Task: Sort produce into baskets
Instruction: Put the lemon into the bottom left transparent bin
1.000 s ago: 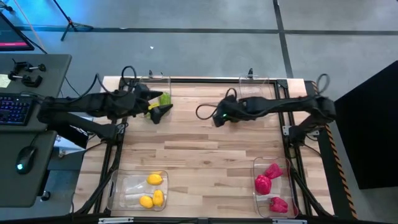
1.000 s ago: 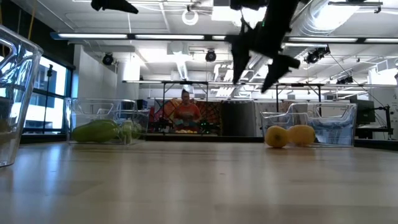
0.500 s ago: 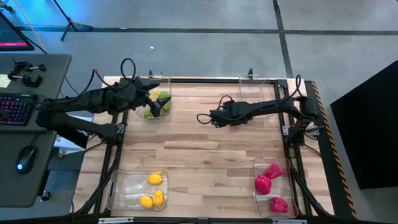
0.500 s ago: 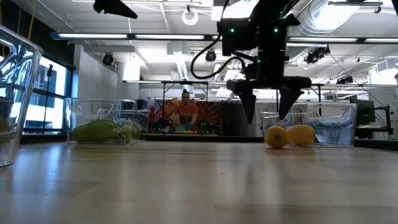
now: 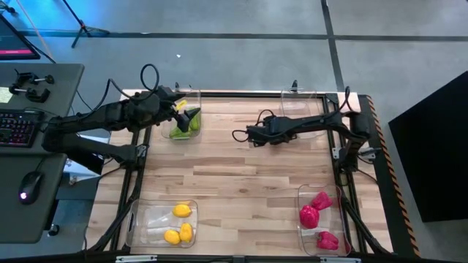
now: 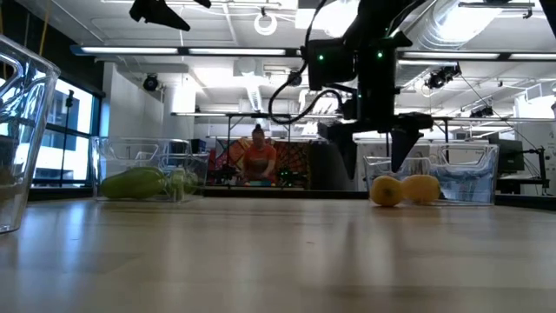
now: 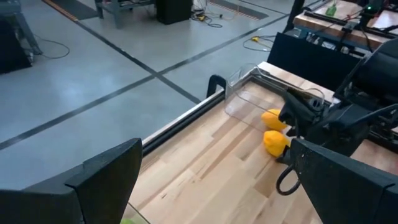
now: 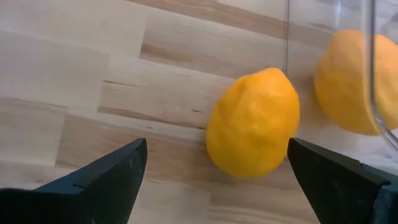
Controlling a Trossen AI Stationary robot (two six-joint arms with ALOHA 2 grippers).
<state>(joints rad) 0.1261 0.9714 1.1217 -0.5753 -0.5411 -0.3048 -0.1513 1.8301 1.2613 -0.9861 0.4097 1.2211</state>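
Overhead, the left gripper [image 5: 191, 117] hung over the clear rectangular bin [image 5: 191, 95] of green produce [image 5: 180, 130] at upper left, while the right gripper [image 5: 251, 135] sat near upper centre. Level across the table, the right gripper's fingers [image 6: 400, 149] pointed down, spread and empty, beside an orange lemon-shaped toy [image 6: 387, 190]. Both wrist views showed spread, empty jaws, the right straddling that toy [image 8: 252, 122].

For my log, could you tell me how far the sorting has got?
Done: green pieces, yellow pieces, magenta pieces binned separately. In hand: open right hand over an orange piece on the table beside the fourth bin. Remaining: binning it. Left hand, open, above the green pieces.
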